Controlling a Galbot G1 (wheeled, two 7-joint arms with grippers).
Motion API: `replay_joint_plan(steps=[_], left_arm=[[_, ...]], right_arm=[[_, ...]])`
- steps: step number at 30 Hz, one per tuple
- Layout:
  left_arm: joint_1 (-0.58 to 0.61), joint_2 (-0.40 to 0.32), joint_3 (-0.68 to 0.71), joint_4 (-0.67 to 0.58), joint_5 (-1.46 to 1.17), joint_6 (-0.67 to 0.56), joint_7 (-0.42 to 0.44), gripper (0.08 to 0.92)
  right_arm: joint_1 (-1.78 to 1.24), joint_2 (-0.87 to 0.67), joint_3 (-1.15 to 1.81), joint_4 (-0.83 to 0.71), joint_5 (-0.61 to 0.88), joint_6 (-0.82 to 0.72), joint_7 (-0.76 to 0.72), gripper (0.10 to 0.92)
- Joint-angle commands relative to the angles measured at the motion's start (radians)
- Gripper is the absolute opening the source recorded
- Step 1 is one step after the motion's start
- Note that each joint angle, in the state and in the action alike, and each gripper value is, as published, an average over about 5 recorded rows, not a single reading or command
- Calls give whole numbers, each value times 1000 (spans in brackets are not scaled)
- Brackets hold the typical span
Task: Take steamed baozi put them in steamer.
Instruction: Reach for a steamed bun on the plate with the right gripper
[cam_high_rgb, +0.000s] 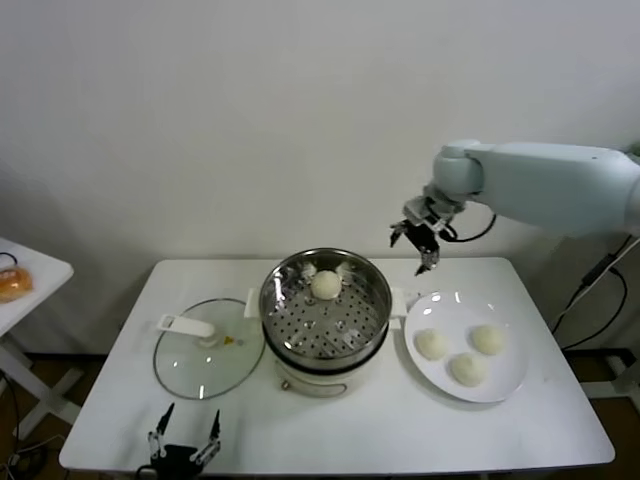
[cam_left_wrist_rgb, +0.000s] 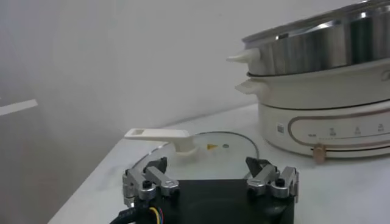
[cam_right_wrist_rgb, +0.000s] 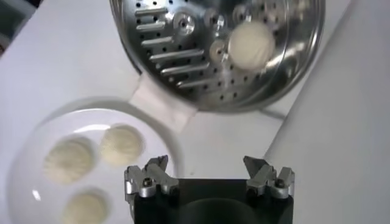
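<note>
One baozi (cam_high_rgb: 325, 284) lies in the steamer (cam_high_rgb: 325, 310), on the perforated floor toward the far side of the basket. Three more baozi sit on the plate (cam_high_rgb: 466, 346) just to the right of the steamer: one (cam_high_rgb: 432, 344) on the side nearest the steamer, one (cam_high_rgb: 488, 339) toward the right, and one (cam_high_rgb: 467, 368) nearest the front edge of the table (cam_high_rgb: 330, 420).

The right gripper (cam_high_rgb: 420, 238) hangs in the air above the far edge of the table, behind the gap between steamer and plate. Its fingers (cam_right_wrist_rgb: 149, 176) are spread apart and hold nothing. None of the baozi touch them; the one in the steamer (cam_right_wrist_rgb: 250, 44) and the three on the plate (cam_right_wrist_rgb: 91, 167) all lie well below and apart from the fingertips.

The left gripper (cam_high_rgb: 184, 440) is parked low at the front left edge of the table, in front of the glass lid (cam_high_rgb: 208, 355). Its fingers (cam_left_wrist_rgb: 152, 179) are also apart and empty, well away from any baozi, with the lid's white handle (cam_left_wrist_rgb: 161, 137) and the steamer's base (cam_left_wrist_rgb: 323, 122) beyond them.
</note>
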Motion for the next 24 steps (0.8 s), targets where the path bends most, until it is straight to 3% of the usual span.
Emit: replay_joint_plan(steps=[1, 24], left_arm=[[5, 1, -7, -4, 8, 1, 1, 823], [5, -5, -13, 9, 12, -3, 0, 823]], right_arm=[[-71, -172, -29, 100, 27, -233, 39, 823], [-500, -167, 308, -4, -94, -296, 106, 823]])
